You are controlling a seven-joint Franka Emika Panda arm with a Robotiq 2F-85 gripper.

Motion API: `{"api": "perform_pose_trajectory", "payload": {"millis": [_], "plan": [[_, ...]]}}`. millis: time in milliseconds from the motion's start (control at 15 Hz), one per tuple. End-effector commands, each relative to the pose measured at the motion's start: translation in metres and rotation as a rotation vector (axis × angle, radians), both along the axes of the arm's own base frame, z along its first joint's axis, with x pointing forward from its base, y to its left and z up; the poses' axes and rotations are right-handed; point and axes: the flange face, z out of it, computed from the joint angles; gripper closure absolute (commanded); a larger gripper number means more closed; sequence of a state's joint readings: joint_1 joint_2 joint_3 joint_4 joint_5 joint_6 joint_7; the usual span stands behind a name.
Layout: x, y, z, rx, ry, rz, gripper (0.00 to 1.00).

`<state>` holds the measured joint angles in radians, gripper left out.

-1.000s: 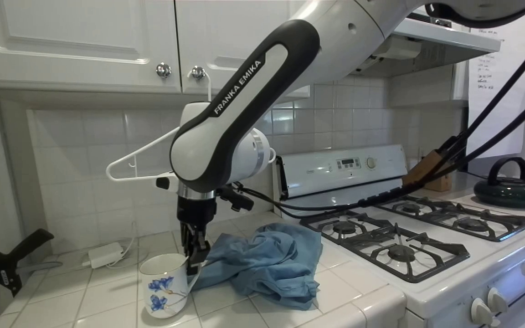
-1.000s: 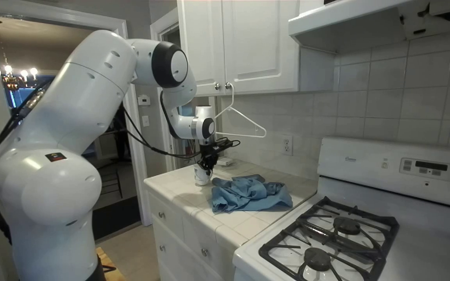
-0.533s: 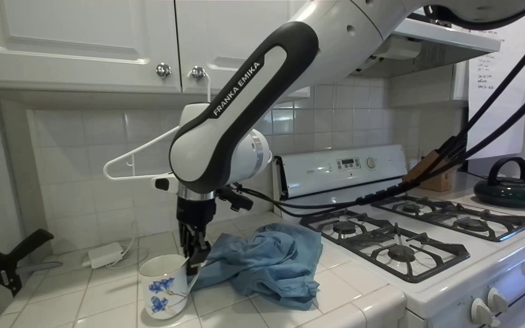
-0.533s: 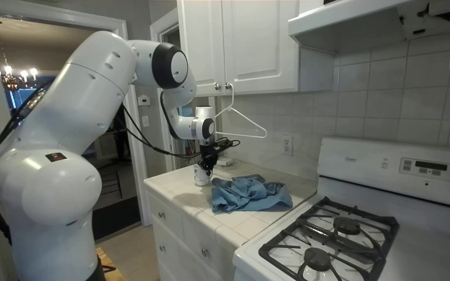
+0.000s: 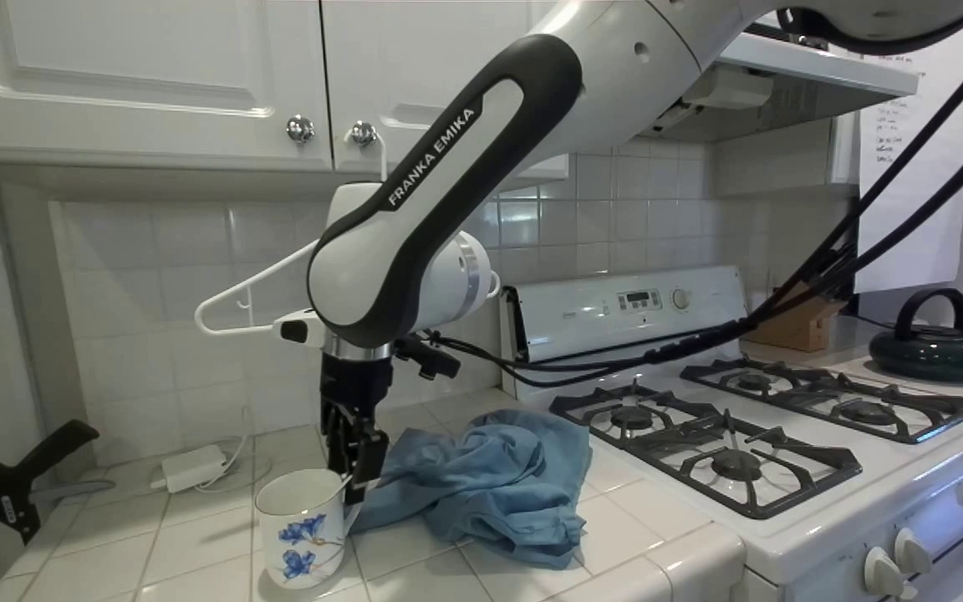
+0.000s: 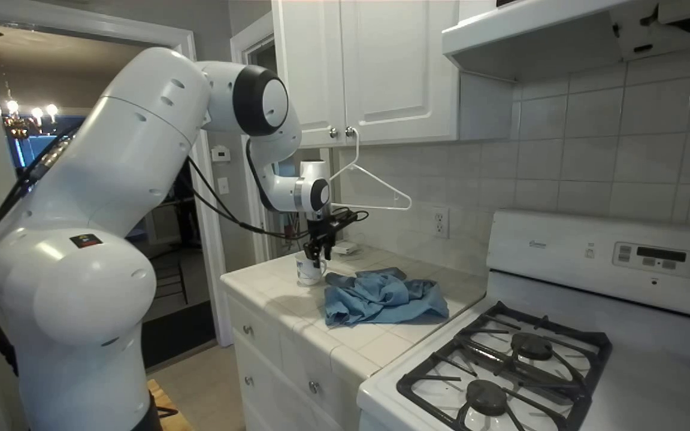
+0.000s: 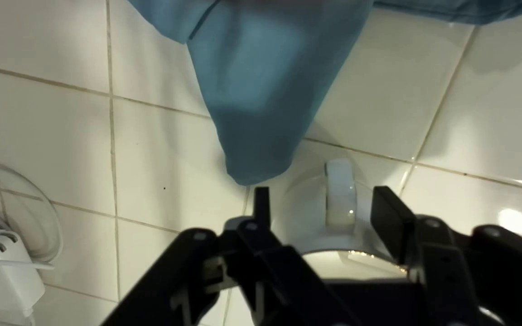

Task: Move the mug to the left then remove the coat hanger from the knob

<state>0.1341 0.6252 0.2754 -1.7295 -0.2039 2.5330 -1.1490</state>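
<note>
My gripper [image 7: 322,206] gapes wide, holding nothing, astride the handle [image 7: 340,194] of the blue-flowered mug [image 5: 301,535], at my eight o'clock in an exterior view; at twelve, the white coat hanger [image 5: 239,331] hangs from a silver cabinet knob [image 5: 363,134].

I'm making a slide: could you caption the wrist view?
Open claw frames the handle of the mug, a blue cloth nearby on white tiles.
</note>
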Motion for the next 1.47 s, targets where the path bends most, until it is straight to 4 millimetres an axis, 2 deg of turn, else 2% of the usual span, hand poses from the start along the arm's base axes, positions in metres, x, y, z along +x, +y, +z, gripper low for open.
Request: {"api": "perform_pose_trajectory", "payload": {"millis": [0,133,333,600,933,1400], "plan": [[0.003,0.005,0.013,0.003,-0.009,0.026,0.08],[-0.001,0.008,0.024,0.025,-0.001,0.035,0.00],[-0.012,0.015,0.042,0.057,0.032,0.019,0.00],[-0.032,0.023,0.075,0.097,0.068,-0.041,0.00],[-0.041,0.013,0.090,0.109,0.070,-0.099,0.00],[-0.044,0.001,0.087,0.105,0.066,-0.132,0.00]]}}
